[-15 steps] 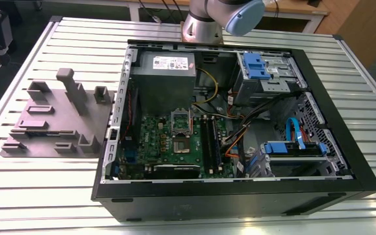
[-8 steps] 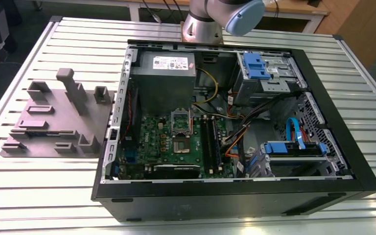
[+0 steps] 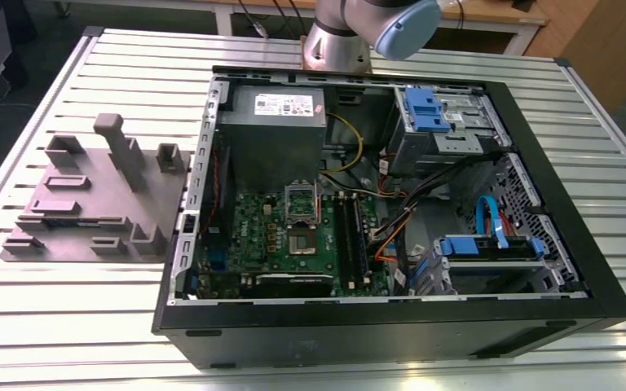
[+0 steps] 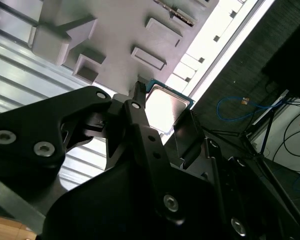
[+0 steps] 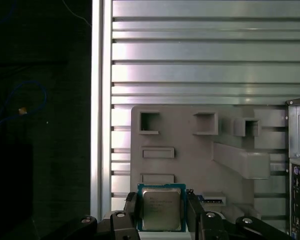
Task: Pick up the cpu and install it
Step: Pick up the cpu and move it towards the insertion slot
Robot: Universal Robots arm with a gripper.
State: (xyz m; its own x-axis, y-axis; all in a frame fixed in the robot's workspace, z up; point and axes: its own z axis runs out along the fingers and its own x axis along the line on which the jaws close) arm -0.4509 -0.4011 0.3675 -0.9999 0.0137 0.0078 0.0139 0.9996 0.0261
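Observation:
The cpu (image 5: 161, 208) is a small square chip with a silvery metal top and a green rim. My gripper (image 5: 162, 202) is shut on it, one black finger (image 5: 132, 210) on each of two opposite edges. In the second wrist view the cpu (image 4: 165, 106) sits tilted between the same fingers (image 4: 139, 112). The chip hangs well above the grey-mauve block (image 5: 200, 155), which lies far below it on the slatted table. In the exterior view the motherboard's open socket (image 3: 301, 216) lies inside the computer case (image 3: 400, 318).
The grey-mauve block (image 3: 95, 199) with upright posts stands at the exterior view's left of the case. The arm's base (image 3: 341, 41) rises behind the case. Inside are a power supply (image 3: 275, 122), blue drive brackets (image 3: 427, 110) and loose cables (image 3: 394, 228). The table edge (image 5: 96, 110) borders dark floor.

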